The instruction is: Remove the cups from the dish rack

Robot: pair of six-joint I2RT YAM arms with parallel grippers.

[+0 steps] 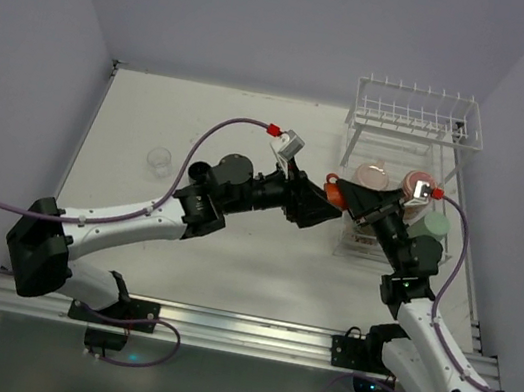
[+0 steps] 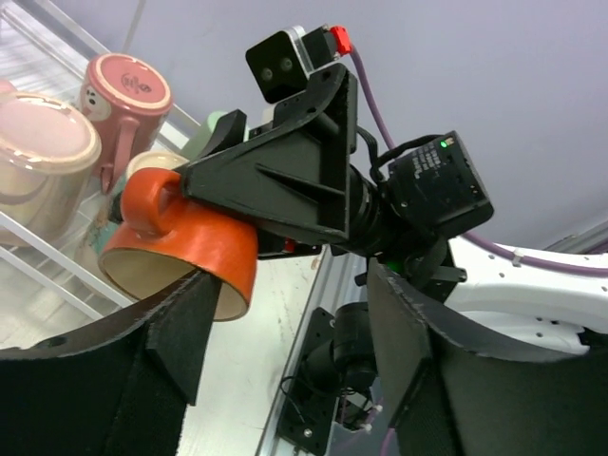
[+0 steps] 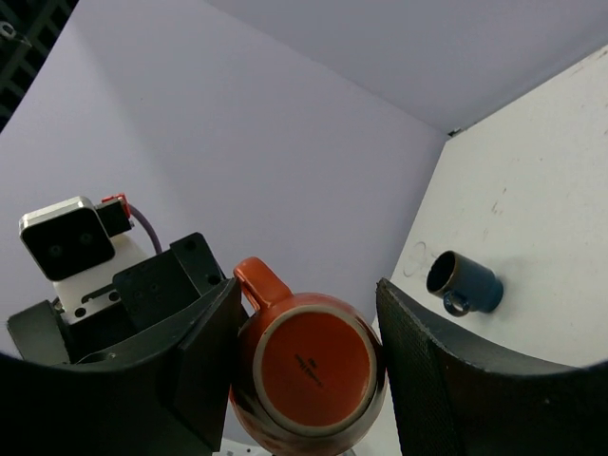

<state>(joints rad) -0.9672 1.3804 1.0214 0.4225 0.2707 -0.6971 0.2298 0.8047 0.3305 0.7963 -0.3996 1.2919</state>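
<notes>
From above, we see the white dish rack (image 1: 417, 112) at the far right of the table (image 1: 228, 271), its upper shelf of prongs bare. On its lower shelf sit a pale pink cup (image 1: 372, 175), a red-pink cup (image 1: 410, 179) and a light green cup (image 1: 432, 224). Just left of the rack, the orange-red cup (image 1: 334, 191) hangs in the air between the left gripper (image 1: 320, 200) and the right gripper (image 1: 355, 200), which meet there. A small clear vessel (image 1: 159, 160) stands well apart on the left of the table. In the left wrist view, the right gripper carries the orange-red cup, mouth tilted down. The left fingers (image 2: 180, 332) stand apart, one at the cup's rim and the other clear of it, and we cannot tell whether that first one touches. Behind it a cream cup (image 2: 157, 163) shows among the others in the rack. In the right wrist view, the cup's base faces us, clamped snugly between the right jaws, and a dark blue cup (image 3: 465, 283) lies on the table near the far wall. So we judge one cup fully unloaded and a second out of the rack but not yet set down, seemingly mid-handover. That leaves four cups for us to lift out.
</notes>
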